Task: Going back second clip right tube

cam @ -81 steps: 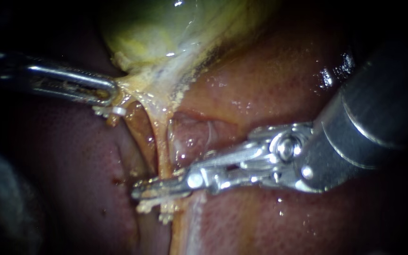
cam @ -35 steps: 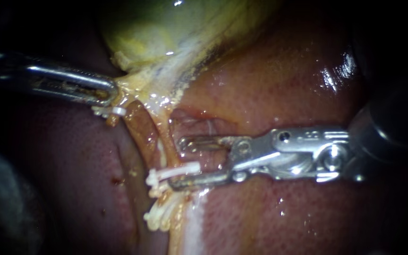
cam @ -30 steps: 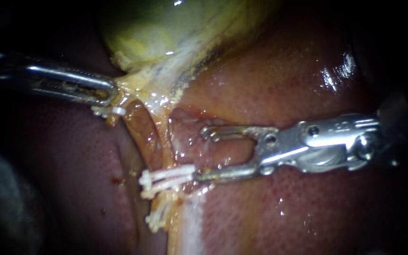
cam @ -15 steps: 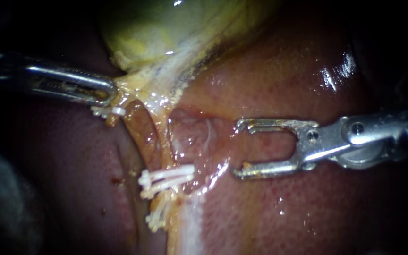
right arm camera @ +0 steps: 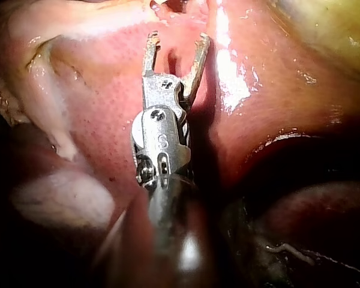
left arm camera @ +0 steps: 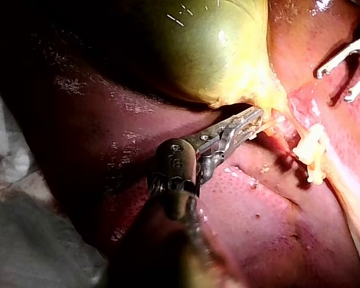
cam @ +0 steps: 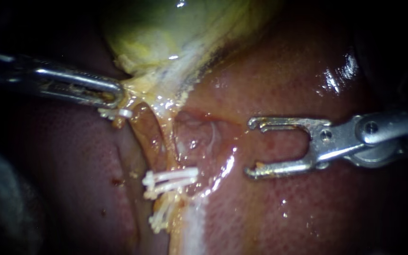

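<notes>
Glistening liver (cam: 284, 217) was noted beneath the gallbladder (cam: 166, 28). White clips (cam: 173, 175) were found seated across the right tube (cam: 168, 141). The right instrument (cam: 251, 148) was recorded over the liver, well apart from them, jaws parted and empty. The left instrument (cam: 118, 93) was clamped on the gallbladder's neck.

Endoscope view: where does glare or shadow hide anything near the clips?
Endoscope view: strong glare on the wet red-brown liver above the open silver right instrument; the small white clips are well lit; left edge dark. Right wrist view: glare streak beside the jaws. Left wrist view: faint highlights on the yellow-green gallbladder.
</notes>
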Tool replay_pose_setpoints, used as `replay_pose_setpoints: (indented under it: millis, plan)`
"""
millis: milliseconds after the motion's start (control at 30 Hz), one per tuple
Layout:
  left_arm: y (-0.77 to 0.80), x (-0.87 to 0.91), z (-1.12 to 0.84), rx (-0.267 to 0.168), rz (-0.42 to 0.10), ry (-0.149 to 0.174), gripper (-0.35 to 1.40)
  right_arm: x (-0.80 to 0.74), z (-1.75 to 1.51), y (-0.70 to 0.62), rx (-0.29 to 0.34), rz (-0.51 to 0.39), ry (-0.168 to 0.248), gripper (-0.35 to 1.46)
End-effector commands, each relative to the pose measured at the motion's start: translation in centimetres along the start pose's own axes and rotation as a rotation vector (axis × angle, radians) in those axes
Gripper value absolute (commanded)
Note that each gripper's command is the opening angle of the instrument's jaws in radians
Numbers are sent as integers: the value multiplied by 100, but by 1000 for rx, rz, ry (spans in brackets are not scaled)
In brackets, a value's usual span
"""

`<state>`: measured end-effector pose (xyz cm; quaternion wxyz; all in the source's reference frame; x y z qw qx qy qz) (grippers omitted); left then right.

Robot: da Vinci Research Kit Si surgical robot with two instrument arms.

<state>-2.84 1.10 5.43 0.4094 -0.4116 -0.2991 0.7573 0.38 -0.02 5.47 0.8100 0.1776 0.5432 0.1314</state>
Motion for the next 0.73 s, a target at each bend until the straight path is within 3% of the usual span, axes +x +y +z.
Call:
replay_pose_setpoints:
  millis: [33, 367, 733]
  plan:
    - [-2, 0, 5, 2, 0, 0, -35, 0, -1, 0, 1, 1, 0, 50]
    - [-10, -6, 38, -9, 6, -7, -35, -2, -6, -2, 2, -6, 1, 50]
    - [-13, -8, 42, -11, 8, -8, -35, -1, -8, -2, 3, -6, 1, 50]
